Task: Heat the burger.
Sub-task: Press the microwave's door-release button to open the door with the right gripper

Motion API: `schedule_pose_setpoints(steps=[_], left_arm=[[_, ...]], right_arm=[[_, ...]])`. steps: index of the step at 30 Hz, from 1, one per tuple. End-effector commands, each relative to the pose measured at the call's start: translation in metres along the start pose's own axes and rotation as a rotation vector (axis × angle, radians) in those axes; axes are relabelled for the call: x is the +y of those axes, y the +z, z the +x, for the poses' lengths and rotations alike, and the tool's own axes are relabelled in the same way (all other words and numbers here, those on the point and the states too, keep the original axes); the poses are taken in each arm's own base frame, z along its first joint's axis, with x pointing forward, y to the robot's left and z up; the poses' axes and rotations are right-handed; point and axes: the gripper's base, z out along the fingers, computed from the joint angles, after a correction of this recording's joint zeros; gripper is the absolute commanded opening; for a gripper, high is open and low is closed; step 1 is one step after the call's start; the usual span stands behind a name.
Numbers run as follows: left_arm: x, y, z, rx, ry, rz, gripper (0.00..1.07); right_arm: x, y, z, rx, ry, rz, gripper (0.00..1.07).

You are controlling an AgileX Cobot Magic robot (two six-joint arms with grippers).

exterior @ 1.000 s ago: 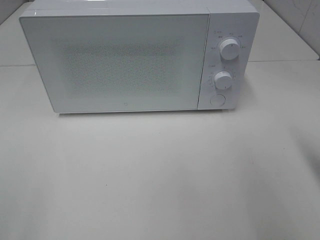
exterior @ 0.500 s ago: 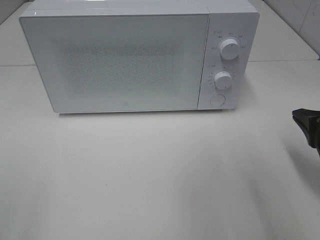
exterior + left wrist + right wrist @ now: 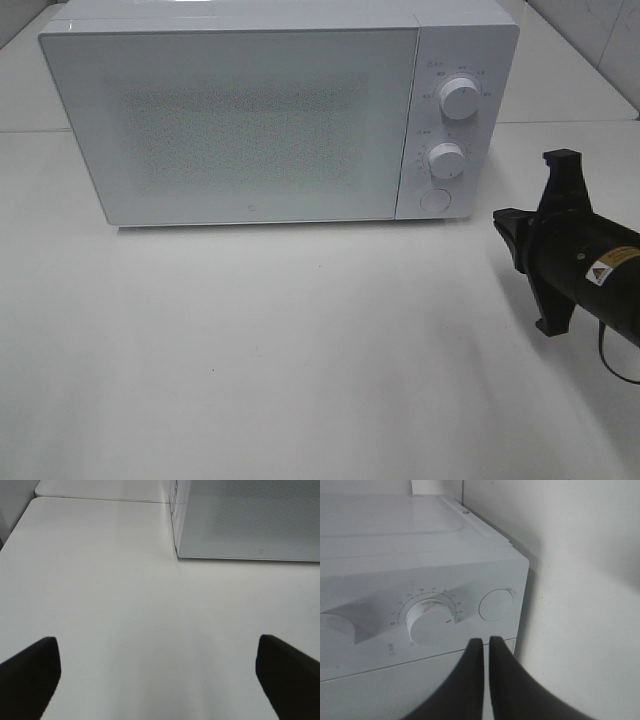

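Note:
The burger shows in no view. The white microwave (image 3: 240,110) stands at the back of the table with its door shut. Its panel carries an upper knob (image 3: 459,97), a lower knob (image 3: 446,160) and a round button (image 3: 434,200). My right gripper (image 3: 503,222) is shut and empty. It hovers just right of the panel, level with the button. In the right wrist view its closed tips (image 3: 485,641) point between the lower knob (image 3: 431,621) and the button (image 3: 496,604). My left gripper (image 3: 156,640) is open and empty over bare table, short of the microwave's (image 3: 250,520) front left corner.
The white table (image 3: 300,350) stretches in front of the microwave. A second table surface and a wall lie behind it. A seam runs across the tabletop at the microwave's sides.
My right arm has come into the exterior high view from the right edge and moved left toward the microwave's control panel. The microwave has not changed.

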Motion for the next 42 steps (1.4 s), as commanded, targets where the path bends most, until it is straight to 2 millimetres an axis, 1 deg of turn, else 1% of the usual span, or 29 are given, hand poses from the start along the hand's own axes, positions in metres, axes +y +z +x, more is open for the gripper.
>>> schedule_pose_setpoints(steps=[1, 3, 4, 6, 7, 9, 10, 12, 14, 15, 19, 20, 27, 32, 33, 34, 36, 40, 42], left_arm=[[0.000, -0.001, 0.000, -0.019, -0.001, 0.000, 0.98], [0.000, -0.001, 0.000, -0.019, -0.001, 0.000, 0.98], [0.000, -0.001, 0.000, -0.019, -0.001, 0.000, 0.98], [0.000, -0.001, 0.000, -0.019, -0.001, 0.000, 0.98], [0.000, -0.001, 0.000, -0.019, -0.001, 0.000, 0.98], [0.000, -0.001, 0.000, -0.019, -0.001, 0.000, 0.98], [0.000, -0.001, 0.000, -0.019, -0.001, 0.000, 0.98], [0.000, -0.001, 0.000, -0.019, -0.001, 0.000, 0.98], [0.000, -0.001, 0.000, -0.019, -0.001, 0.000, 0.98], [0.000, -0.001, 0.000, -0.019, -0.001, 0.000, 0.98], [0.000, -0.001, 0.000, -0.019, -0.001, 0.000, 0.98], [0.000, -0.001, 0.000, -0.019, -0.001, 0.000, 0.98], [0.000, -0.001, 0.000, -0.019, -0.001, 0.000, 0.98], [0.000, -0.001, 0.000, -0.019, 0.000, 0.000, 0.98], [0.000, -0.001, 0.000, -0.019, 0.000, 0.000, 0.98], [0.000, -0.001, 0.000, -0.019, 0.000, 0.000, 0.98], [0.000, -0.001, 0.000, -0.019, 0.000, 0.000, 0.98], [0.000, -0.001, 0.000, -0.019, 0.000, 0.000, 0.98], [0.000, -0.001, 0.000, -0.019, 0.000, 0.000, 0.98]], right_arm=[[0.004, 0.005, 0.002, 0.000, 0.006, -0.012, 0.01], [0.006, 0.020, 0.004, 0.004, 0.007, 0.001, 0.02], [0.006, 0.020, 0.004, 0.004, 0.007, 0.001, 0.02], [0.006, 0.031, 0.006, 0.015, 0.002, 0.011, 0.02], [0.006, 0.031, 0.006, 0.015, 0.002, 0.011, 0.02], [0.007, 0.041, 0.008, 0.020, 0.001, 0.019, 0.02], [0.007, 0.041, 0.008, 0.020, 0.001, 0.019, 0.02], [0.007, 0.049, 0.009, 0.017, 0.005, 0.022, 0.02], [0.007, 0.051, 0.009, 0.018, 0.013, 0.026, 0.02], [0.006, 0.057, 0.010, 0.022, 0.026, 0.051, 0.03], [0.003, 0.065, 0.012, 0.027, 0.034, 0.082, 0.03], [0.004, 0.069, 0.013, 0.033, 0.032, 0.094, 0.03], [0.011, 0.079, 0.015, 0.043, 0.033, 0.119, 0.03], [0.009, 0.088, 0.016, 0.043, 0.036, 0.120, 0.03], [0.009, 0.093, 0.016, 0.041, 0.042, 0.115, 0.03], [0.009, 0.093, 0.016, 0.041, 0.042, 0.115, 0.03], [0.008, 0.100, 0.017, 0.033, 0.049, 0.112, 0.03], [0.011, 0.103, 0.014, 0.003, 0.056, 0.084, 0.02], [0.016, 0.105, 0.012, -0.024, 0.042, 0.035, 0.01]])
